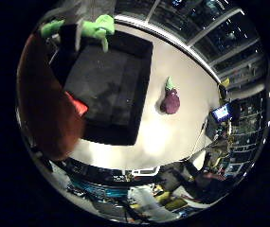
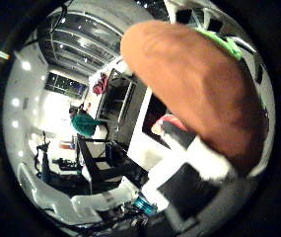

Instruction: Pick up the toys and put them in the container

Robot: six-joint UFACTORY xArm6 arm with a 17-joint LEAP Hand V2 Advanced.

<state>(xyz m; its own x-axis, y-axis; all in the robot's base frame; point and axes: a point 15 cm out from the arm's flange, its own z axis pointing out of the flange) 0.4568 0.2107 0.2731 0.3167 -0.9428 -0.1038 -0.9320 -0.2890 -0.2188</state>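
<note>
- Below the hand, the table [image 1: 172,137] spreads pale and wide under everything else.
- On it, right under the palm, sits the black container [image 1: 111,90], open side up; a red toy [image 1: 77,106] shows at its near wall, seemingly inside.
- Pressed close to the palm, an orange carrot [image 2: 199,84] with green leaves fills much of the thumb-side view, so it is held up above the container rather than lying on the table.
- The hand [image 2: 204,168] shows white and black parts wrapped against the carrot's side; I judge the fingers curled round it in a grip, though how firmly cannot be told.
- Well away from the hand, beyond the container's far wall, a purple eggplant [image 1: 171,100] with a green stalk lies on the table, not yet collected.
- Risk: the carrot looks long next to the container's opening; if the fingers release while it hangs over a wall, it could tip across the rim and roll onto the table.
- Risk: the carrot blocks much of the thumb-side view, so the rim may be misjudged and a finger could knock the container and shift it.
- Risk: a drop onto the red toy may bounce the carrot out.
</note>
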